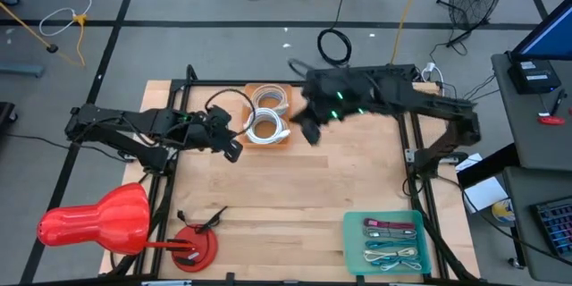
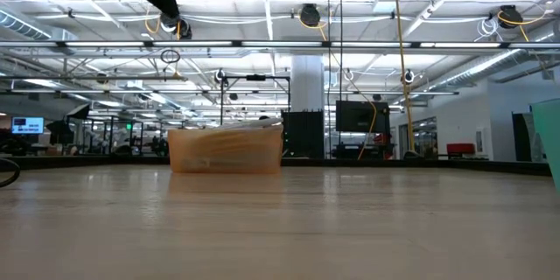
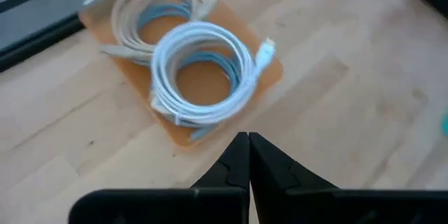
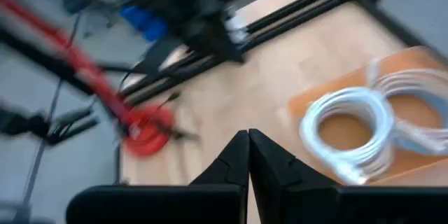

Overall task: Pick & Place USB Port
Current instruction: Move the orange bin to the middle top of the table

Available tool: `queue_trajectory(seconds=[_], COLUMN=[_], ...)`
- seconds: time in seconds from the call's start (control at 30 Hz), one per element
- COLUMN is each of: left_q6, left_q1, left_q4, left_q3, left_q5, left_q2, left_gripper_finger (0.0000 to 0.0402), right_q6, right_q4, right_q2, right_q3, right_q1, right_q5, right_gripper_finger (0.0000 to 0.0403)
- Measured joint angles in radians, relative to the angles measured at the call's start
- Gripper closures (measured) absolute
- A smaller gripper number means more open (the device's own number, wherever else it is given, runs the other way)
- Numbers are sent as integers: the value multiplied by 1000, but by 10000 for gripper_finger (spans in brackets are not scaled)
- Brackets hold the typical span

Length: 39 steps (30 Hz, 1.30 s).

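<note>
An orange tray (image 1: pixel 288 136) sits at the table's far middle and holds two coiled cables. The white coil (image 3: pixel 203 70) lies nearer, with its USB plug (image 3: pixel 266 50) at the coil's edge. A paler coil (image 3: pixel 157 10) lies behind it. My left gripper (image 1: pixel 234 150) hangs shut above the table, just left of the tray and nearer than it. My right gripper (image 1: pixel 308 132) is shut and raised high, just right of the tray. In the right wrist view the white coil (image 4: pixel 350 129) lies to the right of the fingers. Neither gripper holds anything.
A green tray (image 1: pixel 352 248) with several cables stands at the near right. A red bulbous object (image 1: pixel 98 219) and a red disc (image 1: pixel 195 246) sit at the near left corner. Black frame rails (image 1: pixel 416 156) run along the table's sides. Bare wood lies between the trays.
</note>
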<state>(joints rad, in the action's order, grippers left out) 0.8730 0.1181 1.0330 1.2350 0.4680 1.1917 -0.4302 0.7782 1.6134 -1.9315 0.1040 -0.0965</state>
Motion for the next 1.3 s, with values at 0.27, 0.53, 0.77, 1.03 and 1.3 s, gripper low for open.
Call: queue_trajectory(seconds=[0.27, 0.53, 0.77, 1.03, 1.3], left_q6=[-199, -392, -554, -678, -722], left_q1=[-38, -102, -163, -170, -230], left_q4=[-202, -524, -564, -588, -626], left_q3=[-90, -236, -230, -228, -214], left_q5=[-236, -500, -640, -428, -414], left_q2=[45, 264, 492, 543, 535], left_gripper_finger=[400, 401, 401, 401, 401], right_q6=[-145, -247, -236, -226, -213], right_q4=[-138, -601, -820, -832, -832], right_q2=[-247, -500, -631, -660, -655], right_q3=[369, 799, 1015, 1069, 1069], right_q1=[-215, -334, -373, -396, -401], right_q5=[157, 293, 379, 410, 408], right_gripper_finger=[403, 403, 403, 403, 403])
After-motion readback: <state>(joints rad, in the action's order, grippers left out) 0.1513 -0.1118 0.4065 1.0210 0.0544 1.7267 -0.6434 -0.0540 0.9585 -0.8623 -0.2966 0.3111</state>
